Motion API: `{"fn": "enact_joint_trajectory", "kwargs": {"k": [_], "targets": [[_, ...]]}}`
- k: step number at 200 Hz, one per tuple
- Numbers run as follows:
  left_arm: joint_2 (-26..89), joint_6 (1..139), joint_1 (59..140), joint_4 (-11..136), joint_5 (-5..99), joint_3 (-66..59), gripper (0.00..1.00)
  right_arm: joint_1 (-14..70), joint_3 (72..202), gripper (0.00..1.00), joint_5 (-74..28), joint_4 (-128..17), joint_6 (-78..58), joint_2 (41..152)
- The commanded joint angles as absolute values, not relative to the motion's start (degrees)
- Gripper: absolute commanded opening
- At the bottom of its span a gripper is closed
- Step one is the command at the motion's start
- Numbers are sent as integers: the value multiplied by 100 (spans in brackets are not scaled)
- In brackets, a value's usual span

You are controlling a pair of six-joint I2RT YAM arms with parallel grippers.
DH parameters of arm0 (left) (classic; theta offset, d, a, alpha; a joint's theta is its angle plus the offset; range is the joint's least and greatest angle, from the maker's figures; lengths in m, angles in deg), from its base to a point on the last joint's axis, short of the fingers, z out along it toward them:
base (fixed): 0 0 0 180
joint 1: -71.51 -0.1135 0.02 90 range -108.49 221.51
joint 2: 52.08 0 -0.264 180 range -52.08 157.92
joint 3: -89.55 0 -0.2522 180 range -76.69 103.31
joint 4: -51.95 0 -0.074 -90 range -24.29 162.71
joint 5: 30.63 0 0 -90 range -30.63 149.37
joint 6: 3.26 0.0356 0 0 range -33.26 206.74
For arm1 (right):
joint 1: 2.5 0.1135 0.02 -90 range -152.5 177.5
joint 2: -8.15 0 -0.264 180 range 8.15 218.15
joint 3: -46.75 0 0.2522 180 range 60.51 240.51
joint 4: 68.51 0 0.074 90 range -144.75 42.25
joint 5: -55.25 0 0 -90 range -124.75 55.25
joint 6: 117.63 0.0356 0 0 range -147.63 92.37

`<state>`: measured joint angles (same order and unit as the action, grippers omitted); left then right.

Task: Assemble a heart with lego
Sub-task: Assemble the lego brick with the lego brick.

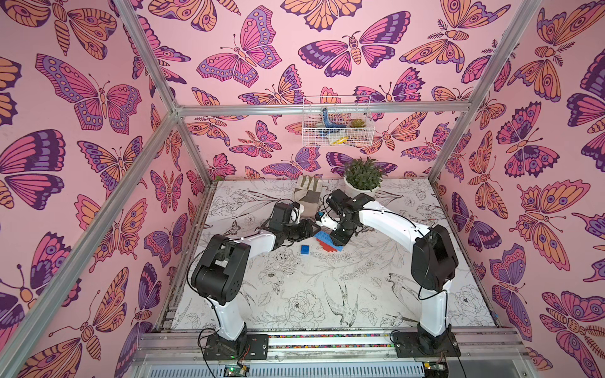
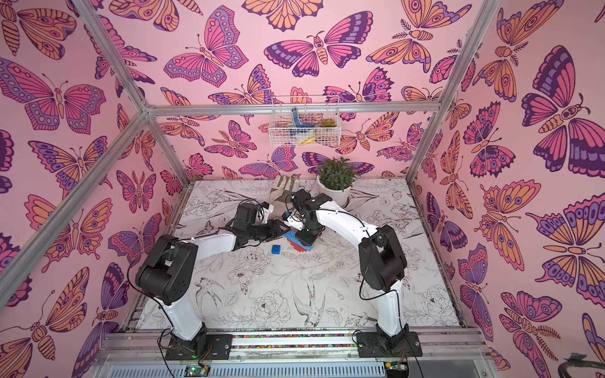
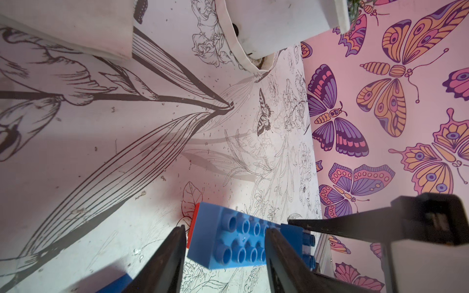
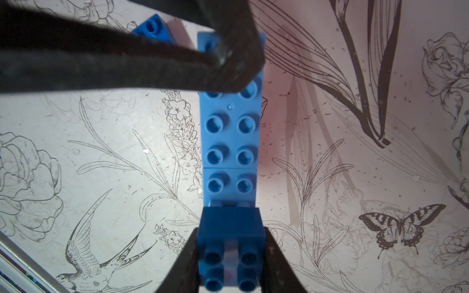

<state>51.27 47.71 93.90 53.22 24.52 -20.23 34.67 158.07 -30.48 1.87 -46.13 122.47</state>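
Right gripper (image 4: 231, 229) clamped on blue brick (image 4: 231, 266) atop heart (image 4: 231, 142); left gripper (image 3: 225, 229) narrow round heart's end, I can't confirm grip.

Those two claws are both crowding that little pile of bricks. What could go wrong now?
1. The left gripper and right gripper work at opposite ends of the same blue row, close together; they could bump each other.
2. The right gripper pinches a small blue brick at the row's end; an off-square push might tip the half-built heart rather than click home.
3. A loose blue brick lies beside the heart; the left gripper could knock it away.
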Motion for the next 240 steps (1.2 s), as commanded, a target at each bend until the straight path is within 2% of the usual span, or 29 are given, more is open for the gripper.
{"fn": "enact_joint_trajectory", "kwargs": {"k": [1, 128, 240], "targets": [[5216, 4774, 9374, 5211, 2332, -2182, 53, 3433, 15957, 23, -3104, 308, -4736, 12359], [5352, 4774, 9374, 5252, 2256, -2247, 51, 3433, 15974, 22, -3199, 568, -5203, 12486], [5271, 4754, 9382, 5346, 2369, -2348, 47, 3248, 16191, 24, -2689, 897, -5125, 12802]]}}
